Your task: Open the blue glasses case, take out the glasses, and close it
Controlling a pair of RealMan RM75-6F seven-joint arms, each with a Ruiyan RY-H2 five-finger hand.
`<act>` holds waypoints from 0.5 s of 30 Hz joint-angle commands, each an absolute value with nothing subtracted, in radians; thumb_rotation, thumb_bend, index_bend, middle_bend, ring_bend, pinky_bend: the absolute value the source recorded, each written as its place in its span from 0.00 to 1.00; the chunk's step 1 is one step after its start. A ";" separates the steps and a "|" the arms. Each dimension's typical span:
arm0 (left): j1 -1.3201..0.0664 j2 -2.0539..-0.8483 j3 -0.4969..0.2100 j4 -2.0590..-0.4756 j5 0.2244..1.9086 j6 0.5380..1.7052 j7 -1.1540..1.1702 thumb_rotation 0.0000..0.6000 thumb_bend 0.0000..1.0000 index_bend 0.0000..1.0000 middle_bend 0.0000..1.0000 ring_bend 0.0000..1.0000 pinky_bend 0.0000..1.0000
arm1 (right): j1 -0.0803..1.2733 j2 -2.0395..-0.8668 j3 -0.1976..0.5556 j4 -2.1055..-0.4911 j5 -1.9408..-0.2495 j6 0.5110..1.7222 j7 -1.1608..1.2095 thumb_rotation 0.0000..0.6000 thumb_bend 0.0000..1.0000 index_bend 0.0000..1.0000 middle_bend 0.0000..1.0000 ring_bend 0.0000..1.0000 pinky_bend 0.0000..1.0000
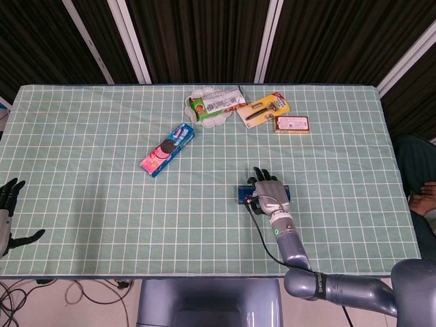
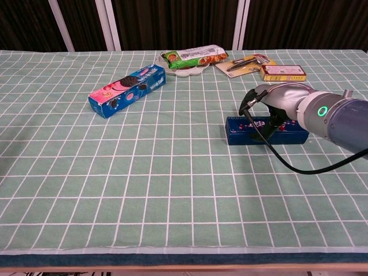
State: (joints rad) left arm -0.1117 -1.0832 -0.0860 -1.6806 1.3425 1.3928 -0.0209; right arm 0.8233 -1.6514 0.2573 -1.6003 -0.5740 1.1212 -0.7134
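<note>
1. The left hand (image 1: 8,216) sits at the table's near-left edge, fingers spread and holding nothing — parked well apart from the work, likely to keep out of the way.
2. The cookie box (image 1: 168,148) and the snack packet on a plate (image 1: 215,104) lie further back, not part of this task.
3. The blue glasses case (image 2: 265,130) lies closed, right of centre on the green checked cloth (image 1: 88,136).
4. The right hand (image 1: 268,193) arches over the case, fingers curled down its far side — probably to steady it or find the lid seam; whether it truly grips, the views cannot tell.
</note>
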 commanded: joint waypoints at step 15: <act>-0.109 -1.075 -0.085 -1.682 1.345 1.394 -0.036 1.00 0.03 0.00 0.00 0.00 0.00 | 0.833 -1.661 0.250 -1.602 -0.560 1.138 -0.716 1.00 0.48 0.29 0.00 0.00 0.19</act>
State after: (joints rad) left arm -0.1087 -1.0751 -0.0847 -1.6819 1.3452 1.3940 -0.0359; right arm 0.8330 -1.6605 0.2497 -1.6017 -0.5601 1.1383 -0.7162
